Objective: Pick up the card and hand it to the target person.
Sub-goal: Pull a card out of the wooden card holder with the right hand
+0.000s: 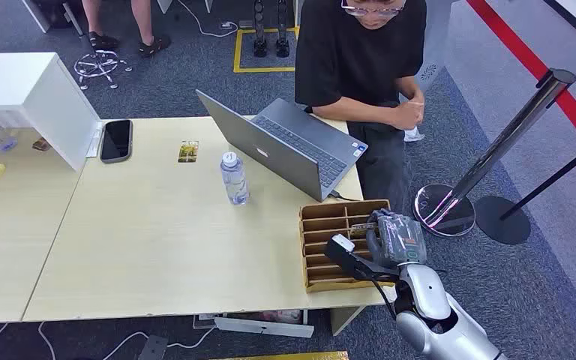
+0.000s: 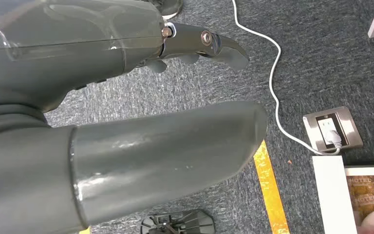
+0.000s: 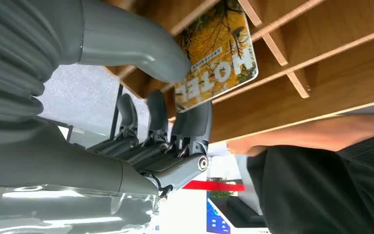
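The yellow-printed card point(image 3: 217, 58) (glossy, tilted) sits pinched above the wooden organizer's point(image 3: 321, 73) slots.

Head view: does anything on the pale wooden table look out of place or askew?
One small yellow-brown card lies loose on the pale wooden table, far from the brown slotted wooden card box, where the right hand pinches another yellow card. Nothing is spilled.

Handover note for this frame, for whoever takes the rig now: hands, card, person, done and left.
Right hand: pinches the card between thumb and fingers, over the slotted wooden tray at the table's near right corner.
Left hand: holds nothing, hanging over the carpet.
Person: sitting behind the open laptop, arms drawn in.
Done: card gripped.
Left: lift it clear of the tray, carry it across and hand it over.
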You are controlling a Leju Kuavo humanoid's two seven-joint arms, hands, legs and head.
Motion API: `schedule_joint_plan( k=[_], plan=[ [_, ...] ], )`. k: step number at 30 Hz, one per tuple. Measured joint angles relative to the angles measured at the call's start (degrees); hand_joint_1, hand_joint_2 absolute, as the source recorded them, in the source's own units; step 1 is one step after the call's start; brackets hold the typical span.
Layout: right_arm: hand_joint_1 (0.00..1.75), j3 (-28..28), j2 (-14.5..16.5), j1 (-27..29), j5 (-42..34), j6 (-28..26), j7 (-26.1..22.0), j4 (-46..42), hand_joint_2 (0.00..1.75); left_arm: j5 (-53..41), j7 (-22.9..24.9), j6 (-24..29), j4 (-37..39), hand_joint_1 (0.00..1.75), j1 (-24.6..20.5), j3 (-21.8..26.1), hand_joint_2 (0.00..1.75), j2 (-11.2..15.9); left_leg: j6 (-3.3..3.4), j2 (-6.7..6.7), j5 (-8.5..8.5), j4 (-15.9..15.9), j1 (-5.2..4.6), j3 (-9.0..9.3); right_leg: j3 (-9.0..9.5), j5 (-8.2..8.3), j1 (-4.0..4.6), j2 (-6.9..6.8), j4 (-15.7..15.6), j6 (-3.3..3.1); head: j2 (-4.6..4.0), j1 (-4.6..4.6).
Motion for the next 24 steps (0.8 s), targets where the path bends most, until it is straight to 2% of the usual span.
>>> schedule_joint_plan(
  k=[12, 24],
  plan=[
    [1.2, 0.0, 0.0, 0.0, 0.2, 0.0, 0.1, 0.0, 1.75, -0.1, 0.0, 0.0, 0.0, 0.0, 0.0, 0.0, 0.0, 0.0, 0.0, 0.0, 0.0, 0.0, 0.0, 0.0, 0.0, 0.0, 0.0, 0.0, 0.0, 0.0, 0.0, 0.01],
    [1.4, 0.2, 0.0, -0.1, -1.3, -0.9, -0.2, -0.1, 1.75, -0.3, 0.0, 0.0, 0.0, 0.0, 0.0, 0.0, 0.0, 0.0, 0.0, 0.0, 0.0, 0.0, 0.0, 0.0, 0.0, 0.0, 0.0, 0.0, 0.0, 0.0, 0.0, 0.01]
  ],
)
